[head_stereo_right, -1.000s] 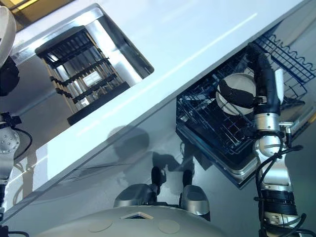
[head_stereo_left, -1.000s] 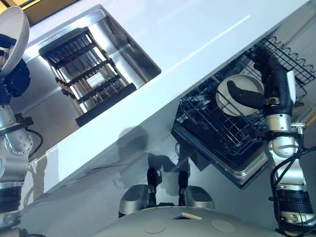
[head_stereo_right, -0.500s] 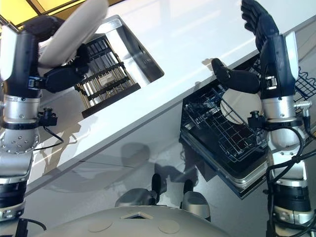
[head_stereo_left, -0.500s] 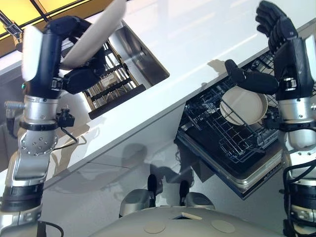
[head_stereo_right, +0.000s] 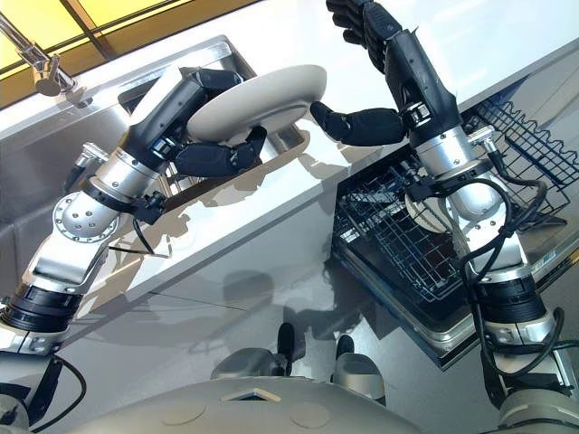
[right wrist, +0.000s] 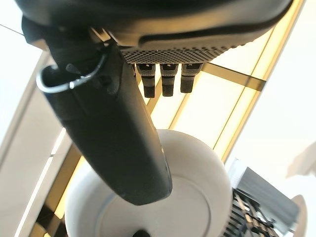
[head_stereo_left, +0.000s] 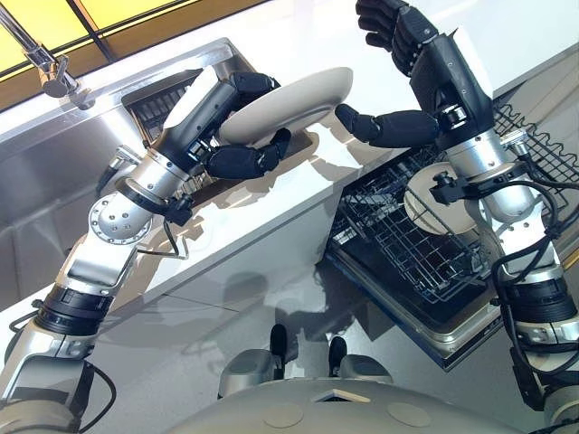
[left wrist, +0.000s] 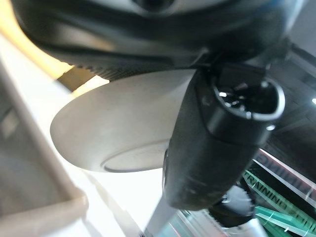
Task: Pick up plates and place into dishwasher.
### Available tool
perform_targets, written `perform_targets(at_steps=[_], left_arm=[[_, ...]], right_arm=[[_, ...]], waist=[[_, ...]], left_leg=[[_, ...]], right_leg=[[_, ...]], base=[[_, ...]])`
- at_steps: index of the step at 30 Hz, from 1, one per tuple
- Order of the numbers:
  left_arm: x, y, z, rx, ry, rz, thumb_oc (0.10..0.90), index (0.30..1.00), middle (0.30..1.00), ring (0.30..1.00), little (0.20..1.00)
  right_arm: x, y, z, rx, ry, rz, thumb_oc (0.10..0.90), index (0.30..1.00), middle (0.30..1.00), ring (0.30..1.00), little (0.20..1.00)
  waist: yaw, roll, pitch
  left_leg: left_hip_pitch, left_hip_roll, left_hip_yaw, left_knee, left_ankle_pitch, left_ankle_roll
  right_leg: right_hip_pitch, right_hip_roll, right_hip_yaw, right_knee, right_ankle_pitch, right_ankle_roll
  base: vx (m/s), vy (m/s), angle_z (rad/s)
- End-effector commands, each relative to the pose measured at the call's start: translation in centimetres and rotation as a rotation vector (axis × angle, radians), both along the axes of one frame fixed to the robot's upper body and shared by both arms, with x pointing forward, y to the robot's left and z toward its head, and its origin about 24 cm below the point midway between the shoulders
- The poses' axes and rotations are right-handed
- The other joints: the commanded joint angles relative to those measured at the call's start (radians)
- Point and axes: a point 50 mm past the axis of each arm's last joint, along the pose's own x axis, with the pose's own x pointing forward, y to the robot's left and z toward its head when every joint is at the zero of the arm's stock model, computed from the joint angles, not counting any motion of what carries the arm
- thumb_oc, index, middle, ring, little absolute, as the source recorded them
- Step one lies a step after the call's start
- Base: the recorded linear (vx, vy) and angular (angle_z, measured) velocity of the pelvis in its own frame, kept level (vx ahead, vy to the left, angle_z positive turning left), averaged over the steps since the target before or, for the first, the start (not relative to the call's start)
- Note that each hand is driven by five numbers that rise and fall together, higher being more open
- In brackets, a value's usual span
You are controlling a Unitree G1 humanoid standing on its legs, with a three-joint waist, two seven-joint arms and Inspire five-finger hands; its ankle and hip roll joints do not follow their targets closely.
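Ceramic, by its look, the cream plate [head_stereo_left: 282, 106] hung above the white counter [head_stereo_left: 380, 54] beside the sink [head_stereo_left: 109, 117], gripped in my left hand [head_stereo_left: 237, 155], thumb under it and fingers curled over its far rim. My right hand [head_stereo_left: 409, 86] stood just beside the plate's free edge, fingers spread upward and thumb stretched toward the rim, not clearly touching; it held nothing. A second plate [head_stereo_left: 437, 199] already lay in the rack [head_stereo_left: 425, 244] of the open dishwasher below the counter edge. I judged the plate stiff, moderately heavy, smooth enough to slip, and liable to chip against wire or counter. The best hold seemed to be the rim: thumb on one face, fingers on the other, opposite my left hand's grip, closed firmly before the left let go.
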Motion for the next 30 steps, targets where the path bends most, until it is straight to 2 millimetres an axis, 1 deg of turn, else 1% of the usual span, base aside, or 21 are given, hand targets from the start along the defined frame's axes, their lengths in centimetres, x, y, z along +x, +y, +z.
perform_targets(at_steps=[1, 4, 6, 8, 10, 12, 13, 14, 17, 20, 24, 25, 30], left_arm=[[1.7, -2.2, 3.3, -0.124, -0.008, -0.182, 0.100, 0.300, 0.300, 0.300, 0.200], [2.2, -2.6, 3.2, -0.129, 0.050, -0.222, 0.100, 0.300, 0.300, 0.300, 0.200], [2.4, -2.8, 3.1, -0.119, 0.068, -0.232, 0.100, 0.300, 0.300, 0.300, 0.200], [2.5, -2.8, 3.1, -0.108, 0.080, -0.237, 0.100, 0.300, 0.300, 0.300, 0.200], [2.7, -2.4, 3.1, -0.082, 0.078, -0.229, 0.100, 0.300, 0.300, 0.300, 0.200], [2.7, -2.3, 3.1, -0.075, 0.084, -0.231, 0.100, 0.300, 0.300, 0.300, 0.200], [2.7, -2.0, 3.2, -0.058, 0.080, -0.226, 0.100, 0.300, 0.300, 0.300, 0.200], [2.8, -1.7, 3.4, -0.055, 0.089, -0.228, 0.100, 0.300, 0.300, 0.300, 0.200], [3.0, -1.0, 3.4, -0.042, 0.101, -0.228, 0.100, 0.300, 0.300, 0.300, 0.200], [3.2, -0.7, 3.4, -0.045, 0.112, -0.227, 0.100, 0.300, 0.300, 0.300, 0.200], [3.5, -0.5, 3.1, -0.047, 0.125, -0.222, 0.100, 0.300, 0.300, 0.300, 0.200], [3.6, -0.5, 3.1, -0.051, 0.129, -0.222, 0.100, 0.300, 0.300, 0.300, 0.200], [3.9, -0.6, 2.7, -0.052, 0.152, -0.208, 0.100, 0.300, 0.300, 0.300, 0.200]], right_arm=[[0.1, 1.3, 4.7, 0.052, -0.225, 0.044, 0.800, 0.900, 0.900, 0.900, 0.900], [0.6, 1.6, 5.0, 0.012, -0.234, 0.030, 0.800, 0.900, 0.900, 0.900, 0.900], [0.9, 1.9, 5.0, -0.055, -0.233, 0.028, 0.800, 0.900, 0.900, 0.900, 0.900], [1.2, 2.2, 4.8, -0.134, -0.189, 0.061, 0.800, 0.900, 0.900, 0.900, 0.900], [1.5, 2.3, 4.3, -0.280, -0.132, 0.096, 0.800, 0.900, 0.900, 0.900, 0.900], [1.6, 2.3, 4.2, -0.365, -0.117, 0.101, 0.800, 0.900, 0.900, 0.900, 0.900], [1.6, 2.1, 4.1, -0.433, -0.100, 0.114, 0.800, 0.900, 0.900, 0.900, 0.900], [1.7, 1.9, 4.3, -0.471, -0.071, 0.143, 0.800, 0.900, 0.900, 0.900, 0.900], [1.7, 2.3, 4.4, -0.539, 0.013, 0.251, 0.800, 0.900, 0.900, 0.900, 0.900], [1.7, 3.2, 3.9, -0.565, 0.104, 0.382, 0.800, 0.900, 0.900, 0.900, 0.900], [2.0, 4.5, 3.4, -0.523, 0.230, 0.538, 0.800, 0.900, 0.900, 0.900, 0.900], [2.0, 4.5, 3.4, -0.514, 0.240, 0.552, 0.800, 0.900, 0.900, 0.900, 0.900], [2.3, 5.7, 3.1, -0.357, 0.319, 0.684, 0.800, 0.900, 0.900, 0.900, 0.900]], waist=[[0.001, -0.002, -0.147], [-0.002, -0.001, -0.149], [-0.004, 0.000, -0.149], [-0.004, 0.000, -0.151], [-0.004, -0.002, -0.155], [-0.004, -0.003, -0.156], [-0.002, -0.006, -0.158], [0.000, -0.009, -0.161], [0.006, -0.015, -0.165], [0.012, -0.019, -0.168], [0.023, -0.022, -0.171], [0.024, -0.022, -0.172], [0.038, -0.022, -0.177]], left_leg=[[0.043, -0.003, 0.042, 0.005, -0.140, -0.024], [0.044, -0.004, 0.045, 0.003, -0.140, -0.024], [0.045, -0.005, 0.048, 0.003, -0.140, -0.025], [0.045, -0.006, 0.049, 0.002, -0.139, -0.025], [0.044, -0.007, 0.049, 0.002, -0.137, -0.026], [0.044, -0.007, 0.048, 0.002, -0.135, -0.026], [0.044, -0.007, 0.046, 0.001, -0.133, -0.025], [0.043, -0.008, 0.043, 0.001, -0.132, -0.025], [0.042, -0.010, 0.035, 0.001, -0.130, -0.025], [0.041, -0.011, 0.027, 0.001, -0.129, -0.025], [0.040, -0.011, 0.021, 0.001, -0.126, -0.027], [0.040, -0.011, 0.020, 0.001, -0.126, -0.027], [0.037, -0.009, 0.013, 0.001, -0.122, -0.028]], right_leg=[[-0.048, 0.044, -0.031, 0.148, -0.157, 0.024], [-0.042, 0.044, -0.031, 0.134, -0.150, 0.024], [-0.039, 0.044, -0.030, 0.129, -0.148, 0.024], [-0.038, 0.043, -0.031, 0.125, -0.146, 0.024], [-0.038, 0.042, -0.032, 0.124, -0.146, 0.024], [-0.036, 0.041, -0.034, 0.123, -0.145, 0.023], [-0.035, 0.041, -0.034, 0.121, -0.144, 0.023], [-0.033, 0.040, -0.036, 0.119, -0.144, 0.023], [-0.033, 0.040, -0.037, 0.118, -0.142, 0.022], [-0.030, 0.039, -0.040, 0.115, -0.141, 0.022], [-0.025, 0.037, -0.047, 0.110, -0.139, 0.021], [-0.024, 0.037, -0.048, 0.109, -0.138, 0.021], [-0.019, 0.035, -0.057, 0.101, -0.137, 0.020]], base=[[0.00, 0.000, 0.00], [0.00, 0.000, 0.00], [0.00, 0.000, 0.00], [0.00, 0.000, 0.00], [0.00, 0.000, 0.00], [0.00, 0.000, 0.00], [0.00, 0.000, 0.00], [0.00, 0.000, 0.00], [0.00, -0.004, 0.01], [0.00, 0.000, 0.00], [0.00, 0.000, 0.00], [0.01, 0.002, 0.04], [0.01, 0.001, 0.03]])
